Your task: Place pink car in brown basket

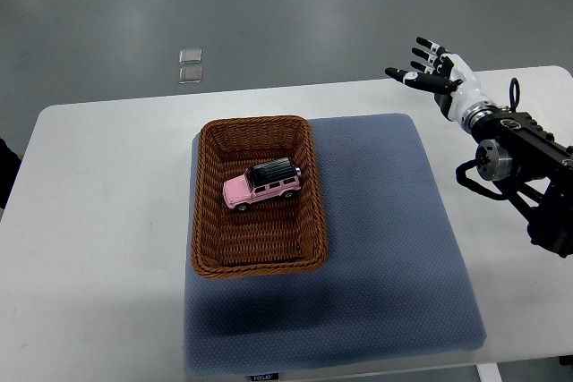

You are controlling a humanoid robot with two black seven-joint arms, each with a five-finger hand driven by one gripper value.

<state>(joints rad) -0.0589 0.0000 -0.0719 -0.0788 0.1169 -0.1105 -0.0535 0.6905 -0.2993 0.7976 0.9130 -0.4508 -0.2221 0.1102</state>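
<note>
A pink toy car with a black roof lies inside the brown wicker basket, near its middle, nose pointing left. My right hand hovers at the table's far right, well away from the basket, fingers spread and holding nothing. Its arm comes in from the right edge. The left arm does not show.
The basket rests on the left part of a blue-grey mat that lies on a white table. Two small clear squares lie on the grey floor beyond the table. A dark object touches the left edge.
</note>
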